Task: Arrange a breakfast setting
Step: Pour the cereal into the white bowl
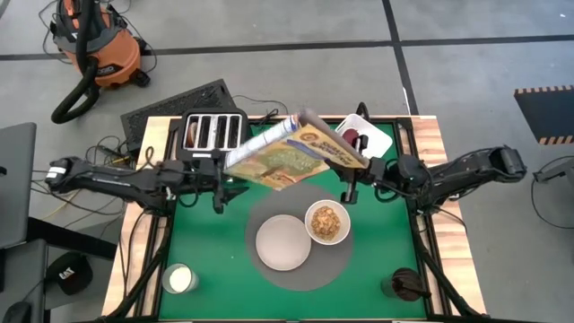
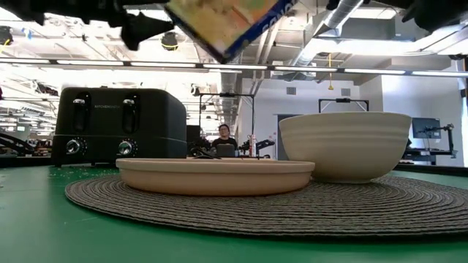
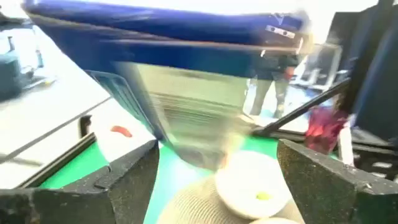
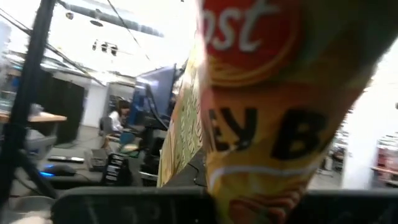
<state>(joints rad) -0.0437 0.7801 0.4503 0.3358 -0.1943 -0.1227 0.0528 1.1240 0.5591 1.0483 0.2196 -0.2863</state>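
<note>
The right [image 1: 350, 182] gripper clamps the cereal box [image 1: 287, 152] aloft, tilted (likely for pouring) beside the filled bowl [image 1: 328, 223].

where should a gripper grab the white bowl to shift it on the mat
Take the white bowl by its rim, coming straight down from above with one of the jaws inside and one outside. Its wall flares wide and round, and cereal fills the middle. Use the side away from the plate, which sits close beside it.
</note>
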